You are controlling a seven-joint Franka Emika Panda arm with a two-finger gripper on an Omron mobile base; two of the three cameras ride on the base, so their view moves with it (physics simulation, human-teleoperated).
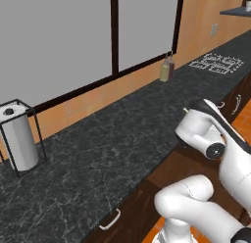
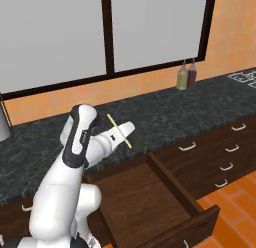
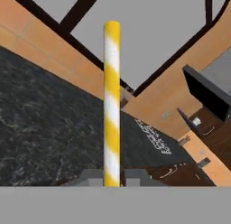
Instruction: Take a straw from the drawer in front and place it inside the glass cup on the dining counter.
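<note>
Holding the straw (image 3: 111,105) above the open drawer (image 2: 150,202).
Gripper (image 2: 128,131) jaws clamped near its middle, over the black table (image 2: 175,112) edge.

One straw (image 3: 111,105), striped yellow and white, is counted. One open drawer (image 2: 150,202) is seen, and four narrower closed drawers (image 2: 227,157) are stacked to its right in the right base view, with one further closed drawer front beside the stack. Two bottles (image 2: 186,76) are found standing together on the black counter (image 1: 98,149). One paper towel roll (image 1: 18,139) is counted, held in one wire stand. Two large window panes are seen, divided by one dark bar.
</note>
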